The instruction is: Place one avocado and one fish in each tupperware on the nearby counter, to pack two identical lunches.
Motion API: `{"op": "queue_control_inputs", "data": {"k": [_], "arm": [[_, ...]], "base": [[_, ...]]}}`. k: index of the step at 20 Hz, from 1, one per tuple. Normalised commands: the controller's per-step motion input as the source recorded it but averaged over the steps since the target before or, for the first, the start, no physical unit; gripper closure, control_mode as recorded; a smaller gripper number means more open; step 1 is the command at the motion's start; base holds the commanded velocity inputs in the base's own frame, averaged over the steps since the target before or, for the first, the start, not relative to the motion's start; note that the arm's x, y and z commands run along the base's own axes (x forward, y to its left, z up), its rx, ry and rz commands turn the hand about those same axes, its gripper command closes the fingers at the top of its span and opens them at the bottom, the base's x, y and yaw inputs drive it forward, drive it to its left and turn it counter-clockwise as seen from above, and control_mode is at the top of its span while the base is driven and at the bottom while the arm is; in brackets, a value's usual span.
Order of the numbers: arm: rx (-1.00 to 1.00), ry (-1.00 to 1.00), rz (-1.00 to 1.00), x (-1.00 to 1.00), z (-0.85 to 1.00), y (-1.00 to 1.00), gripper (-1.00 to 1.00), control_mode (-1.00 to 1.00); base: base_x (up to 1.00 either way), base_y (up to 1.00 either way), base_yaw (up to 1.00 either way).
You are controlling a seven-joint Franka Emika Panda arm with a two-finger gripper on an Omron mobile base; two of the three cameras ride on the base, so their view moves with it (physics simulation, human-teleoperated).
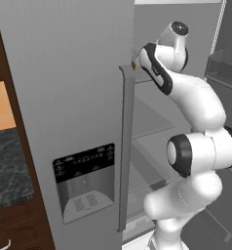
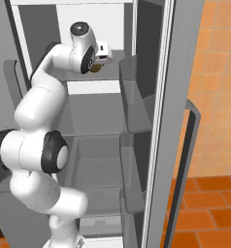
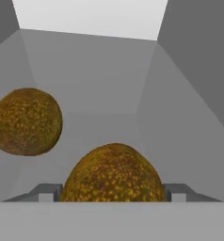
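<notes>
My gripper [image 3: 113, 193] reaches onto an upper shelf of the open fridge [image 2: 95, 80]. Its two fingertips [image 3: 52, 192] press against the sides of a brown-olive avocado [image 3: 114, 174], so it is shut on that avocado. A second avocado [image 3: 27, 121] sits to the left of it, a little further back on the same shelf. From the right base view the held avocado [image 2: 94, 68] peeks out under the hand [image 2: 100, 53]. The tupperware and the fish are out of view. A piece of the dark marbled counter [image 1: 8, 166] lies at the far left.
The shut left fridge door [image 1: 64, 97], with its dispenser panel [image 1: 84, 180] and long handle [image 1: 125, 146], stands close to the arm. The open right door [image 2: 161, 121] carries bins [image 2: 134, 111]. Grey fridge walls [image 3: 194, 94] enclose the hand. Brown drawers [image 1: 15, 224] sit under the counter.
</notes>
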Motion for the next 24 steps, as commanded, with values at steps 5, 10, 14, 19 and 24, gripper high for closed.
{"op": "queue_control_inputs", "data": {"k": [5,10,14,19,24], "arm": [[0.00,0.00,-0.03,-1.00,-0.05,-0.04,1.00,-1.00],[0.00,0.07,-0.04,-1.00,-0.58,-0.06,1.00,-1.00],[0.00,0.33,-0.01,-0.93,-0.99,-0.03,1.00,-1.00],[0.00,0.29,-0.04,-0.99,-0.96,-0.06,1.00,-1.00],[0.03,0.21,-0.07,-1.00,-0.37,-0.04,1.00,-1.00]], "base": [[0.00,0.00,0.00],[0.00,0.00,0.00],[0.00,0.00,0.00],[0.00,0.00,0.00],[0.00,0.00,0.00]]}}
